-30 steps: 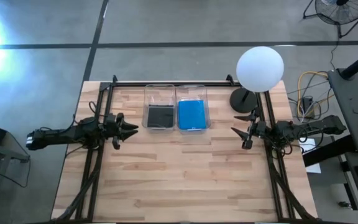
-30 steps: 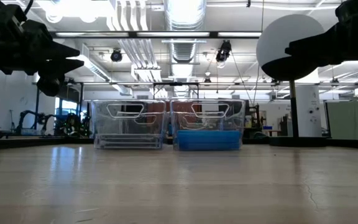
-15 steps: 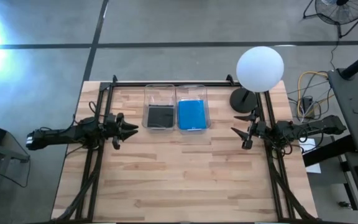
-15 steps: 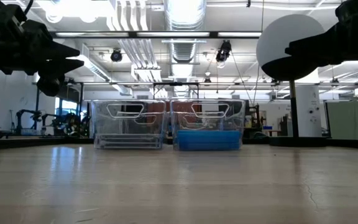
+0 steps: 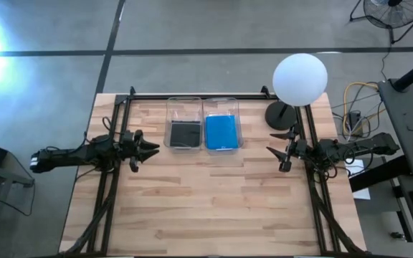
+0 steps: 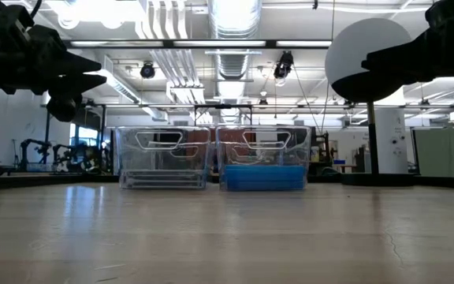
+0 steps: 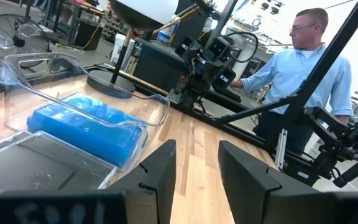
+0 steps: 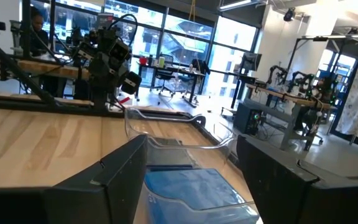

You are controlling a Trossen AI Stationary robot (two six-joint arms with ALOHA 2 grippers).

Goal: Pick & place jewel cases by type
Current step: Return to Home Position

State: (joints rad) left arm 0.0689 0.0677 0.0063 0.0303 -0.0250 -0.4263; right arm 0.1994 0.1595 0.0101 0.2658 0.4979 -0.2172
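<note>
High view, unlike low, shows black jewel cases [image 5: 185,133]; left pincer [image 5: 148,149], right pincer [image 5: 277,152] agape.

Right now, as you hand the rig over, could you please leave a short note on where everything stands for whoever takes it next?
Left gripper: open, empty, raised over the table's left side, near the left bin.
Right gripper: open, empty, raised over the table's right side.
Black jewel cases: inside the left clear bin.
Blue jewel cases: inside the right clear bin.
Done: no case lies loose on the table, so the sorting by type looks complete.
Left: nothing to pick that I can see. Both arms appear to be at home.
</note>
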